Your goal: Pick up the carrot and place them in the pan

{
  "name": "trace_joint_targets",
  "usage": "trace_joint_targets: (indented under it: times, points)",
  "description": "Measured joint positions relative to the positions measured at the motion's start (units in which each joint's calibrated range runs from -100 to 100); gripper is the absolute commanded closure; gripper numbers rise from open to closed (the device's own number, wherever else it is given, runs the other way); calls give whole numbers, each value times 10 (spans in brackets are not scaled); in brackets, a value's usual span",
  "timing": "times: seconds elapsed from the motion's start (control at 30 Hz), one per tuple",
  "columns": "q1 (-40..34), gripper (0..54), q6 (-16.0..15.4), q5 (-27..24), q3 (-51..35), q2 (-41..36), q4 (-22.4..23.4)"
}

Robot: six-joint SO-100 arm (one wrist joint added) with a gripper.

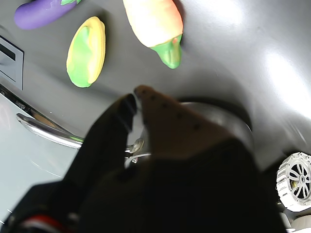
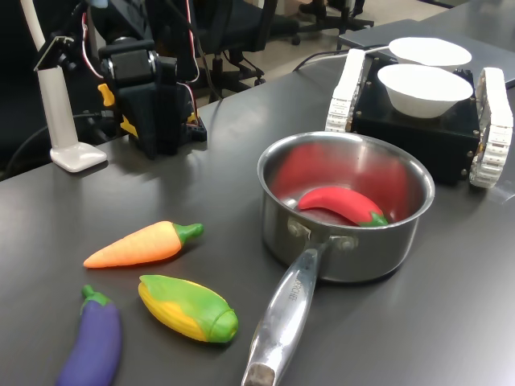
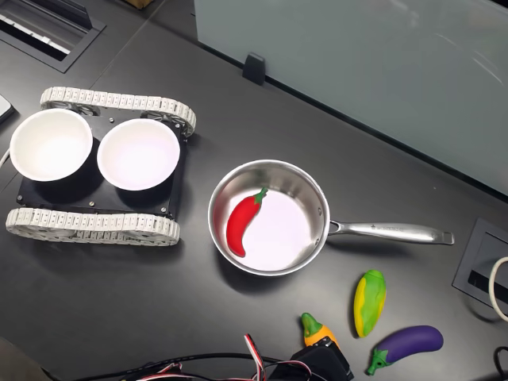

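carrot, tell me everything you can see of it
The carrot is a smooth orange toy, plastic by its look, tapering to a point, with a short green stem end. It lies flat on the dark table, outside the pan, stem end towards it, touching only the table. The corn lies beside it with a gap. In the second exterior view the arm hides most of it. The gripper is above it, not touching.

low front view, overhead view, close wrist view, all sharing pan
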Motion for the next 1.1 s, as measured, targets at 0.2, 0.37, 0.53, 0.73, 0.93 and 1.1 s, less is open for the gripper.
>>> trace_joint_targets:
  times: [0.2, 0.37, 0.53, 0.73, 0.93, 1.1]
  points:
    - [1, 417, 4, 7, -28, 26, 0]
    - [1, 361, 18, 13, -40, 42, 0]
    - [0, 300, 40, 13, -41, 56, 0]
    - [-10, 229, 48, 17, -43, 79, 0]
    - [-24, 187, 79, 22, -44, 97, 0]
    - [-51, 141, 93, 19, -44, 104, 0]
